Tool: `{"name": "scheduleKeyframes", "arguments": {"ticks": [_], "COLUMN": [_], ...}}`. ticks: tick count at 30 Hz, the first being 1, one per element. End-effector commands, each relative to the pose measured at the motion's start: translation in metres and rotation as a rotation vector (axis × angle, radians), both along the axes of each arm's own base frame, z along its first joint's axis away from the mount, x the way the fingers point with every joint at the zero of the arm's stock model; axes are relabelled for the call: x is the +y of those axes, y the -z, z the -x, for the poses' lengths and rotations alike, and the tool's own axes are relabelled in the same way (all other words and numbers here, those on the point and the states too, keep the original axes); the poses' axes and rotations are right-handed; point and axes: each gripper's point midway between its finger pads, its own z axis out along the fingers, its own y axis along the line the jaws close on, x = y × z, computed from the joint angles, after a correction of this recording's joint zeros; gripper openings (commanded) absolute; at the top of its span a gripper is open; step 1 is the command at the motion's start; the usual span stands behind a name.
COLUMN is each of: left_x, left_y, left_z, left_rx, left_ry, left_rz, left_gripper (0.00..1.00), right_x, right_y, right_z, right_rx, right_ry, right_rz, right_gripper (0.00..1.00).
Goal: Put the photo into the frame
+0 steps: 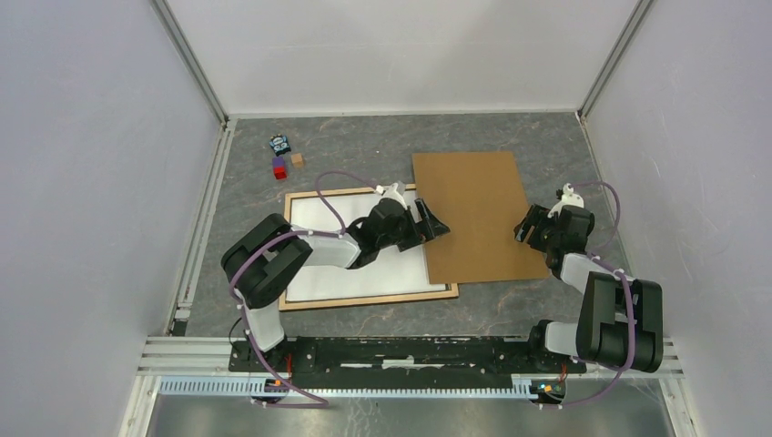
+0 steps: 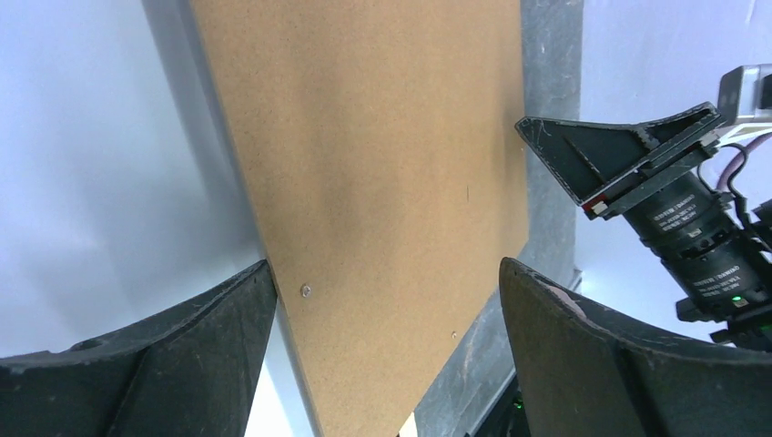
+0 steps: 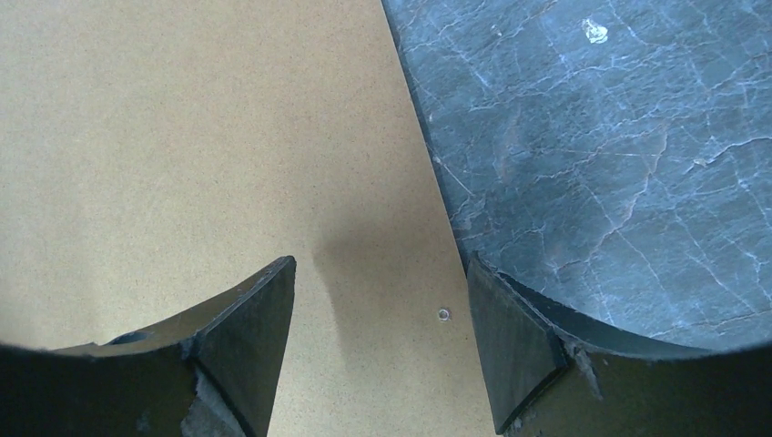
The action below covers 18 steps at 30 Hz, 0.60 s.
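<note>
White walls close in a grey, marble-patterned table on three sides, with metal rails running along its left, right and near edges.

The frame lies flat at centre left of the top view, its light wood rails facing up. The photo rests inside those rails, plain white side up. A brown board lies at centre right, and its left edge overlaps the right part of the frame and photo.

The left gripper hangs over the board's left edge with its jaws spread wide and nothing between them. The right gripper sits at the board's right edge, also released. In its wrist view one finger is over the board and the other over bare table. Whether either one touches the board cannot be told.

A wide band of bare table runs behind the board and frame to the far wall. It is broken only by a few small blocks in the upper left. Narrower strips remain to the right of the board and to the left of the frame.
</note>
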Motion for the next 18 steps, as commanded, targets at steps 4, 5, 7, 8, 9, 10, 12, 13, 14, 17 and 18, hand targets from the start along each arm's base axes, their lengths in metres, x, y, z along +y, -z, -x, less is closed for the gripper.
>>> {"name": "scheduleKeyframes", "arguments": {"ticks": [4, 5, 7, 8, 9, 10, 12, 13, 14, 17, 18], "left_x": [-0.003, -0.001, 0.001, 0.002, 0.001, 0.000, 0.001, 0.002, 0.004, 0.006, 0.005], "left_y": [-0.035, -0.034, -0.035, -0.036, -0.036, -0.035, -0.031, -0.030, -0.028, -0.018, -0.017], "left_z": [-0.003, -0.004, -0.006, -0.008, -0.009, -0.010, -0.012, -0.014, -0.016, -0.020, -0.022], "left_rx": [-0.030, -0.024, -0.028, -0.028, -0.024, -0.013, -0.001, 0.006, 0.011, 0.034, 0.040], "left_ry": [-0.052, -0.065, -0.081, -0.083, -0.078, -0.076, -0.076, -0.084, -0.090, -0.097, -0.097], "left_rz": [0.214, 0.226, 0.272, 0.293, 0.313, 0.331, 0.368, 0.387, 0.398, 0.395, 0.398], "left_gripper": [0.78, 0.74, 0.70, 0.68, 0.67, 0.65, 0.58, 0.56, 0.54, 0.45, 0.42], "right_x": [0.029, 0.029, 0.030, 0.030, 0.029, 0.028, 0.028, 0.028, 0.028, 0.031, 0.031], "right_y": [0.036, 0.036, 0.035, 0.034, 0.034, 0.033, 0.033, 0.034, 0.035, 0.037, 0.037], "right_z": [0.042, 0.042, 0.041, 0.041, 0.041, 0.041, 0.040, 0.040, 0.041, 0.042, 0.042], "right_rx": [0.178, 0.178, 0.177, 0.175, 0.171, 0.168, 0.165, 0.167, 0.170, 0.173, 0.174], "right_ry": [-0.080, -0.080, -0.085, -0.087, -0.085, -0.083, -0.079, -0.079, -0.080, -0.087, -0.089], "right_rz": [-0.098, -0.099, -0.097, -0.096, -0.092, -0.088, -0.087, -0.088, -0.091, -0.102, -0.104], "right_gripper": [0.74, 0.74, 0.74, 0.74, 0.74, 0.74, 0.75, 0.75, 0.74, 0.75, 0.75]}}
